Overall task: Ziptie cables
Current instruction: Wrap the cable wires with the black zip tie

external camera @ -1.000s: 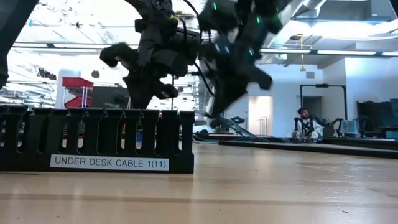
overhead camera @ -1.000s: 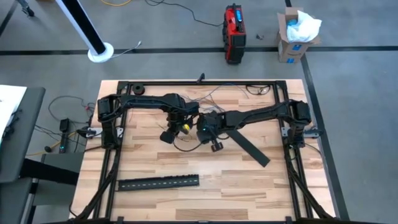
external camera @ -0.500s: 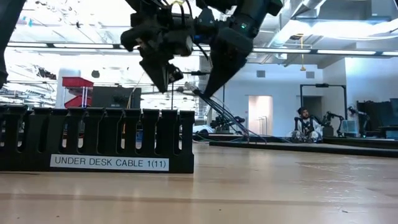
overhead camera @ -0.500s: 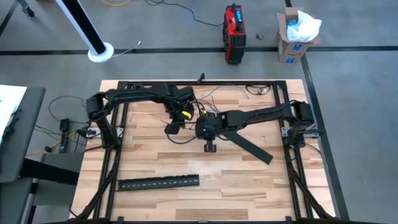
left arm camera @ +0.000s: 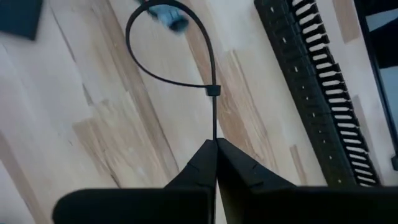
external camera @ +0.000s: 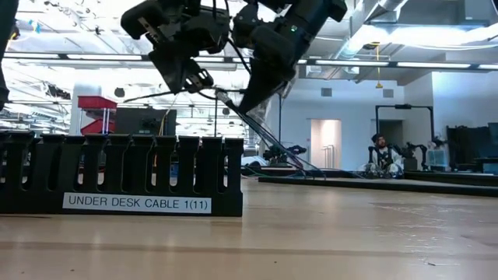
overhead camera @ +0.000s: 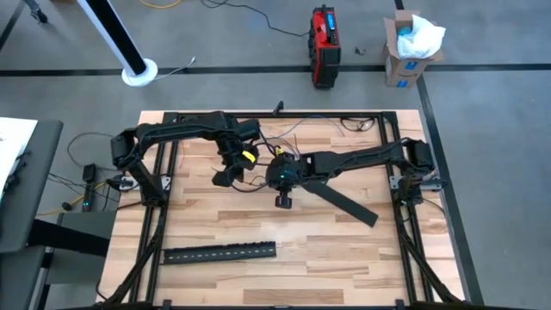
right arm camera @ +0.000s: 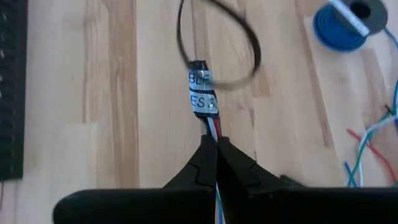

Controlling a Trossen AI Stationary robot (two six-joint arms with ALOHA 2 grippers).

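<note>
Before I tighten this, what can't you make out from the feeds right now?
- Whether the zip tie loop encircles the cables: blurred in both wrist views.
- Both hands, left hand and right hand: too small in the high view.
- The cable label's text: cut off, partly readable.

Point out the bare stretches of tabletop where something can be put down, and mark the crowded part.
Free: the wood between the near slotted strip and the arms, the near right corner beyond the angled strip, and the boards right of the left arm's base. Crowded: the middle rear, where the left hand and right hand hold the zip tie and cables above loose wires.
</note>
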